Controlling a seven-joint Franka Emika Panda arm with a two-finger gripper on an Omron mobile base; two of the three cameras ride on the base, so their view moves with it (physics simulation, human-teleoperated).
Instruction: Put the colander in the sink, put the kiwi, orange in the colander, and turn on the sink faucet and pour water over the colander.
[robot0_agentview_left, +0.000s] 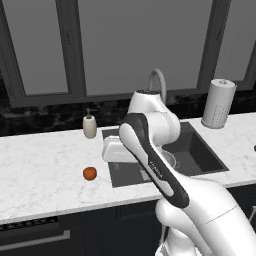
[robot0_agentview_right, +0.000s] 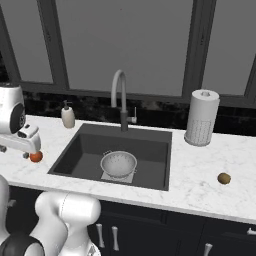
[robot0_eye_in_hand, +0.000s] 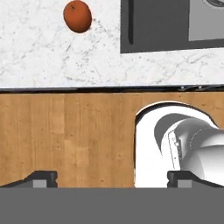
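White marbled surface (robot0_agentview_right: 200, 165) is running left to right under a row of dark-framed windows (robot0_agentview_right: 125, 45). A black speckled backsplash (robot0_agentview_left: 45, 120) is sitting between the surface and the window sill.

Small beige soap dispenser (robot0_agentview_right: 68, 116) is standing upright near the back edge of the surface, left side. Also visible in the left base view (robot0_agentview_left: 90, 125).

Paper towel roll (robot0_agentview_right: 201, 118) is standing upright on the right side, well back from the front edge; seen again at (robot0_agentview_left: 218, 104).

Dark cabinet fronts (robot0_agentview_right: 165, 230) with pale handles are showing below the surface. Wood-grain floor (robot0_eye_in_hand: 65, 135) is lying beneath the front edge in the hand view.
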